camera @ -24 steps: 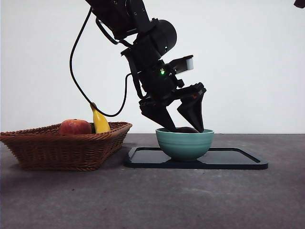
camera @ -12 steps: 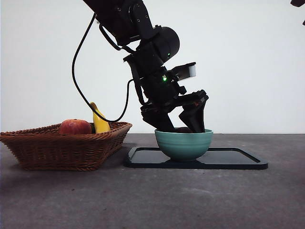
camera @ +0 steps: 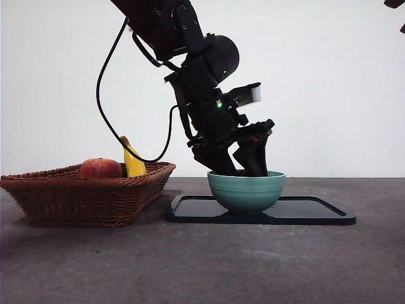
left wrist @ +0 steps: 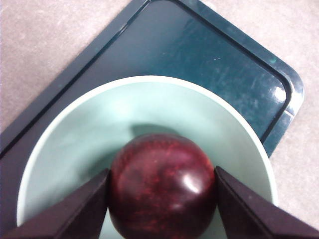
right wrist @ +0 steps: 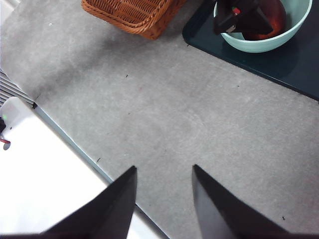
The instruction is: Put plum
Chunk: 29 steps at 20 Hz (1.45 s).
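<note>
In the front view we see the left pincer (camera: 240,166) reaching down from the upper left, its black jaws dipping inside the rim of a teal bowl (camera: 246,192). The bowl stands on a dark tray (camera: 316,213), which lies flat on the grey worktop (camera: 202,266). Beside the tray sits a wicker basket (camera: 82,196) holding a red-orange fruit (camera: 100,168) and a yellow banana (camera: 132,161) that pokes up above the rim. From this height the bowl's wall hides the plum. A black tip of the other arm shows at the top right corner.

In the left wrist view we look straight down into the bowl (left wrist: 149,104). The plum (left wrist: 162,185), glossy and dark maroon, sits inside it with the two jaws of the left pincer (left wrist: 162,201) pressed against its opposite sides, so the pincer is clamped on the fruit. We cannot tell whether the plum touches the bowl's floor. The tray (left wrist: 199,50) shows beyond the bowl.

In the right wrist view the right pincer (right wrist: 163,199) hangs over bare worktop (right wrist: 189,124), jaws apart and holding nothing, well away from the tray. At the far edge we see the basket (right wrist: 134,12) and the bowl (right wrist: 264,42) with the left pincer (right wrist: 249,20) and the plum (right wrist: 271,17) in it.
</note>
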### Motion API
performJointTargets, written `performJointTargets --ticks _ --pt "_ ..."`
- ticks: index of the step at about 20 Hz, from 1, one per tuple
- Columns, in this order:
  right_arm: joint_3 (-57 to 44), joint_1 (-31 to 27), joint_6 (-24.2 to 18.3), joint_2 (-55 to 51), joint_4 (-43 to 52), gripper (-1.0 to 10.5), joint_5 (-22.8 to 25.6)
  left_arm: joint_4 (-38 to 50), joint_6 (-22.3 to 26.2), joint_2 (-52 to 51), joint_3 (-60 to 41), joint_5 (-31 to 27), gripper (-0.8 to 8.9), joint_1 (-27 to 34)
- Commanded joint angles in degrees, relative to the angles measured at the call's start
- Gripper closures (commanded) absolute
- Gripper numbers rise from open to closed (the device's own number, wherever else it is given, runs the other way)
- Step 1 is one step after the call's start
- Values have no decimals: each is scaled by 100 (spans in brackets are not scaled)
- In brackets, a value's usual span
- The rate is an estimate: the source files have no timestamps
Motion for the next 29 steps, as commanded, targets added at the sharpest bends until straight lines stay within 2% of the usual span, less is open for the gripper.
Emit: performJointTargets --ticks 1,11,17,24,29 --pt "50 33 -68 31 48 770 -9 70 -39 -90 203 -13 542 20" --pt "50 33 -68 28 57 770 -11 -166 -468 -1816 249 -11 541 400" --pt "50 33 -87 26 111 770 -13 -960 -612 -3292 249 -11 540 726" --pt "50 33 -201 26 142 770 -13 -2562 -758 -4500 229 -11 537 1032" --pt "50 33 -221 26 149 770 -13 -2730 -796 -4828 -452 -13 536 1224"
